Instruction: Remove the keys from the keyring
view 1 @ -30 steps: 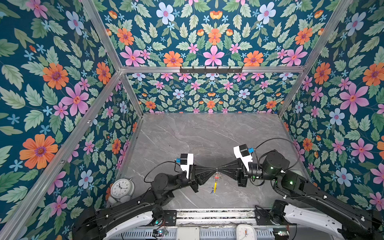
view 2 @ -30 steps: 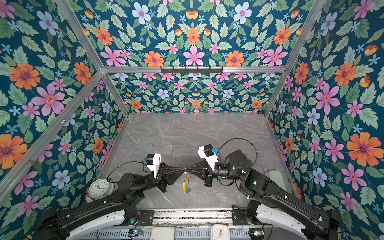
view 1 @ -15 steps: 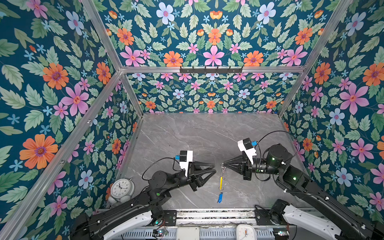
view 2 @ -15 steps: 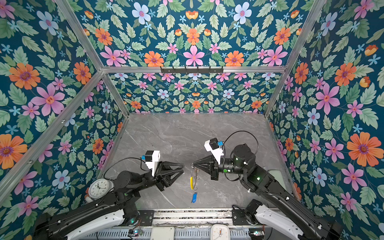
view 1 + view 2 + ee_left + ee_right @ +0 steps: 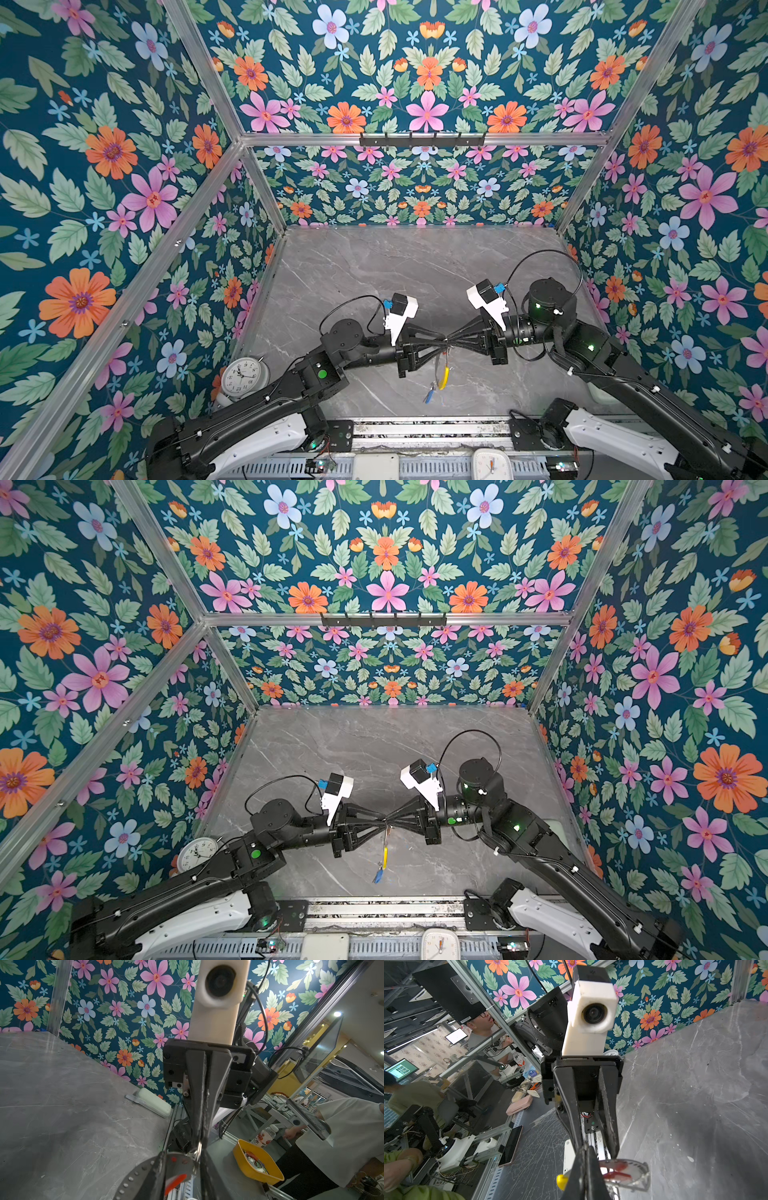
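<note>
Both grippers meet tip to tip above the table's front middle. My right gripper (image 5: pixel 450 337) (image 5: pixel 584 1152) is shut on the thin wire of the keyring, whose yellow sleeve (image 5: pixel 444 376) (image 5: pixel 385 855) hangs below it. The key with the blue tag (image 5: pixel 428 395) (image 5: pixel 377 875) dangles at the keyring's lowest point. My left gripper (image 5: pixel 443 341) (image 5: pixel 182 1153) has its jaws a little apart. The red tag (image 5: pixel 176 1182) (image 5: pixel 623 1172) shows in that gap and spreads past one finger. I cannot tell whether the jaws touch it. A small split ring (image 5: pixel 198 1147) sits at the tips.
A round alarm clock (image 5: pixel 245 376) stands at the table's front left corner. A pale green case (image 5: pixel 153 1103) lies by the right wall. A black hook rail (image 5: pixel 422 139) runs along the back wall. A yellow bowl (image 5: pixel 257 1163) sits off the table past its front edge.
Half a second ago the grippers were apart and the left was wide open. The left has since returned to the right's tips and narrowed its jaws. The right stayed shut on the keyring.
</note>
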`<state>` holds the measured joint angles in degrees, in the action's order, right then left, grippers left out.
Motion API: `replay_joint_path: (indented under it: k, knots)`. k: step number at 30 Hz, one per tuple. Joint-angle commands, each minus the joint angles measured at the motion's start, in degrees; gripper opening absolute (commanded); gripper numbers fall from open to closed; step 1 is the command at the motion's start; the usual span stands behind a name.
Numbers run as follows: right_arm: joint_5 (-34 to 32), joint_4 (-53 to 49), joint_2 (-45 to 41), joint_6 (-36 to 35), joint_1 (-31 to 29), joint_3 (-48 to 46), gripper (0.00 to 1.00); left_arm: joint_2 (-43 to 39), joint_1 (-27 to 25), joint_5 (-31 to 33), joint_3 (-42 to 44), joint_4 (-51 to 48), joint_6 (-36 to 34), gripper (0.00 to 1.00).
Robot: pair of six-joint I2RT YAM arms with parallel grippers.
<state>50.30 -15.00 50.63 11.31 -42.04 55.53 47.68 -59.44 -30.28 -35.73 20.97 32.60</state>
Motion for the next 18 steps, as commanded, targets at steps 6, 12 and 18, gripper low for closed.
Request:
replay_joint_path:
  k: [6,12,18]
  knots:
    - [0.0,-2.7,0.4,-2.7,0.0,0.7,0.00,0.5,0.0,-2.2,-1.2,-0.1,-0.7,0.22]
    - [-1.2,-3.6,0.6,-3.4,-0.1,0.7,0.00,0.8,0.0,-2.9,-2.1,-0.8,-0.8,0.19]
    - [-2.3,-4.0,0.5,-3.6,0.0,0.5,0.00,0.9,0.0,-4.5,-2.4,-0.6,-0.2,0.18]
